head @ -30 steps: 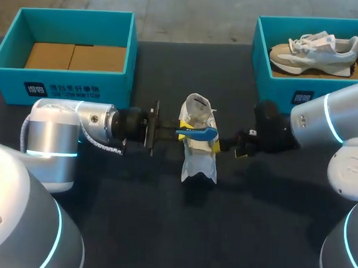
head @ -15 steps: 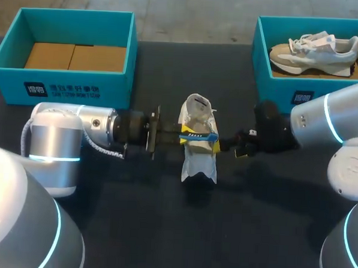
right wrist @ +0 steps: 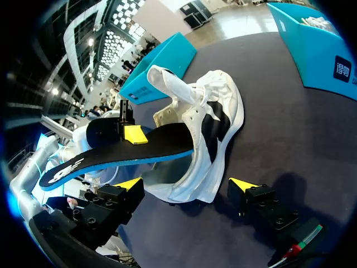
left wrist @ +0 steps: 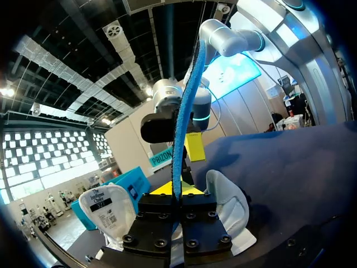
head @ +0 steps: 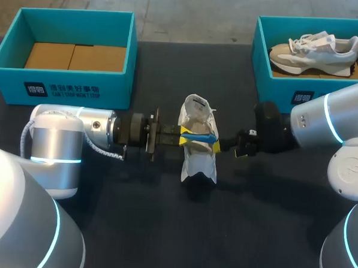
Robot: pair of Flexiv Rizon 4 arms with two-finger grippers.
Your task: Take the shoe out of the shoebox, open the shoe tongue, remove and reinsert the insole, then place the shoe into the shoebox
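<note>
**A:** Why is the white lace-up shoe (head: 197,153) standing alone mid-worktop?

**B:** It's out of its box with its tongue (right wrist: 162,78) pulled up, so the mouth is open for the blue-and-black foam insole (right wrist: 139,151). The insole stands upright over the shoe's collar, with one end at the opening and the other end up in the air.

**A:** Who has it?

**B:** The left tool (head: 184,134), which comes in from the shoe's left and is clenched on the insole's edge. Whether the insole is coming out or going back in, I can't judge. The right tool (head: 247,143) sits just right of the shoe. Its fingers are spread and nothing is gripped. I'd say it is waiting there to steady the shoe.

**A:** And the surface?

**B:** It's a dark, matte worktop (head: 162,229). Beyond the shoe to the far left is a teal cardboard shoebox (head: 73,83) with only brown cardboard (head: 75,56) on its floor, probably where the shoe goes. Beyond the shoe to the far right, a second teal box (head: 274,88) holds a beige-and-white sneaker (head: 315,51).
</note>
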